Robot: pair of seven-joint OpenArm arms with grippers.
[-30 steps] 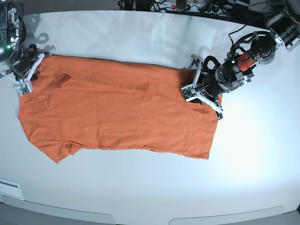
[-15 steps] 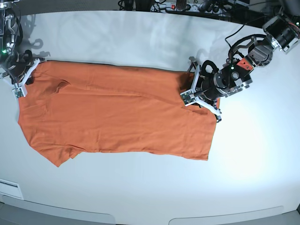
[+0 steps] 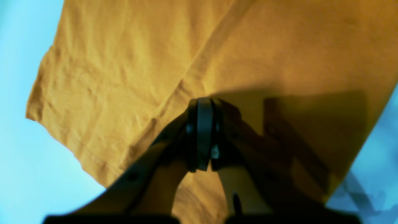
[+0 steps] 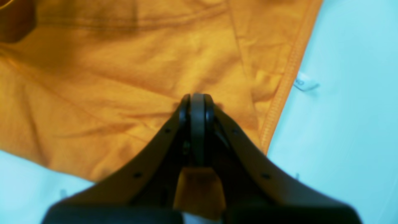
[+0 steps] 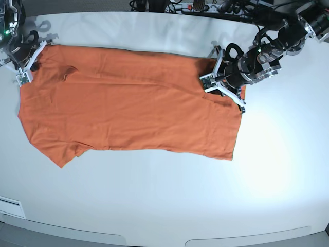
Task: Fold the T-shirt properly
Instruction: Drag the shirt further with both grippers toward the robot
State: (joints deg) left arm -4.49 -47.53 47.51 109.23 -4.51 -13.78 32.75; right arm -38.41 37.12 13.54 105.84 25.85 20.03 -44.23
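The orange T-shirt (image 5: 128,113) hangs from both grippers, its far edge held up above the white table (image 5: 164,206), long side running left to right. My left gripper (image 5: 215,87) is shut on the shirt's far right part, and the left wrist view shows its closed fingertips (image 3: 200,107) pinching the fabric (image 3: 124,77) beside a seam. My right gripper (image 5: 28,63) is shut on the shirt's far left corner. In the right wrist view its closed tips (image 4: 197,99) pinch the cloth (image 4: 108,93) near a stitched hem. A small white tag (image 4: 305,83) pokes out past that hem.
Cables and power strips (image 5: 195,6) run along the table's far edge behind both arms. A white label (image 5: 10,207) sits at the front left. The table's curved front edge (image 5: 154,239) runs along the bottom.
Both grippers have moved toward the table's far edge, pulling the shirt's far edge with them. The whole shirt has slid away from the front edge.
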